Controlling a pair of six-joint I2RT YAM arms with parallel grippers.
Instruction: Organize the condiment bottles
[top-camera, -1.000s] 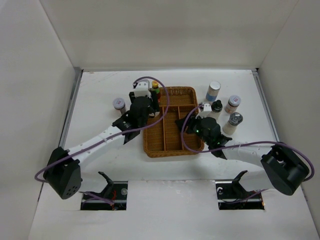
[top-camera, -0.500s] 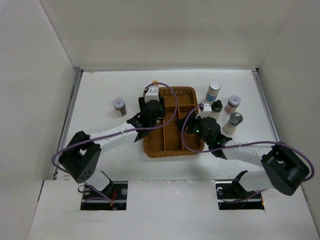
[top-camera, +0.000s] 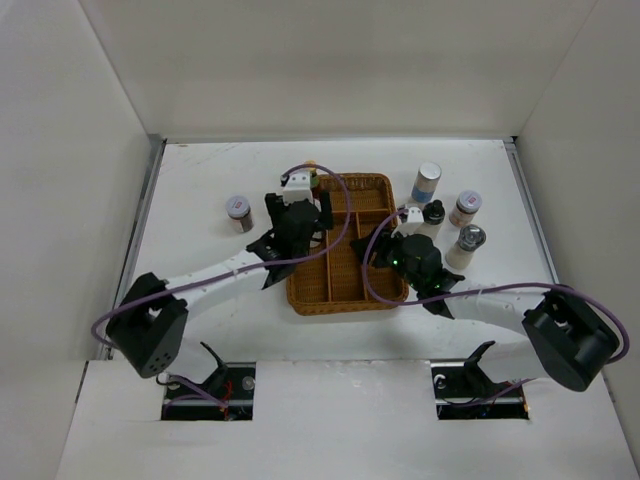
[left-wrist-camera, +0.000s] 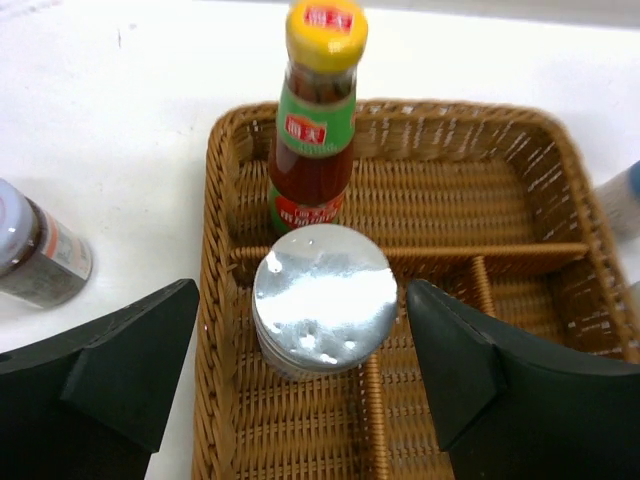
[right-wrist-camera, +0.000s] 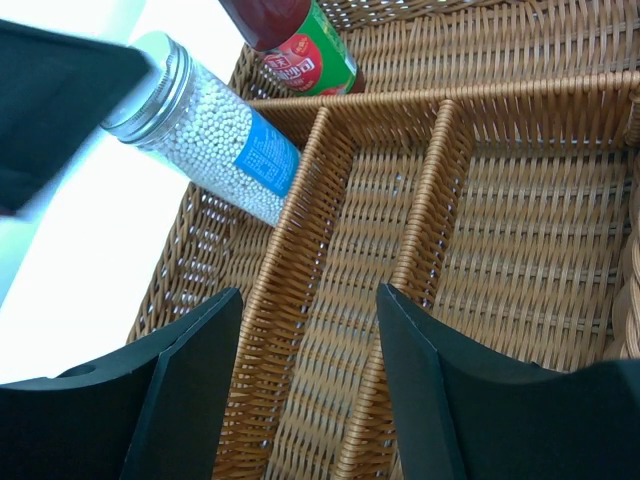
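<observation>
A white table (top-camera: 220, 160) carries everything. The left arm (top-camera: 215, 278) stretches from the near left corner to the far left part of a brown wicker tray (top-camera: 340, 300) at the table's middle. The right arm (top-camera: 490, 300) comes in from the near right to the tray's right half. Woven walls split the tray into a cross compartment at the far end and long compartments nearer the arms.

A red sauce bottle (left-wrist-camera: 318, 130) with a yellow cap stands upright in the far compartment, towards its left end. Just in front of it, in the leftmost long compartment, stands a silver-lidded jar (left-wrist-camera: 322, 310) of white beads with a blue label. The left gripper (left-wrist-camera: 310, 355) straddles this jar with its jaws apart. A clear gap shows on one side and a thin one on the other, so it grips nothing. The right gripper (right-wrist-camera: 305, 390) hangs over the long compartments, jaws apart and empty.

Outside the tray, a small spice jar (top-camera: 238, 212) stands on the table to the left. Four more stand to the right: a blue-labelled cylinder (top-camera: 427, 183) farthest back, a black-capped shaker (top-camera: 433, 213) just beside the tray, a white-lidded jar (top-camera: 465, 208), and a chrome-topped shaker (top-camera: 470, 243) nearest the arms.
</observation>
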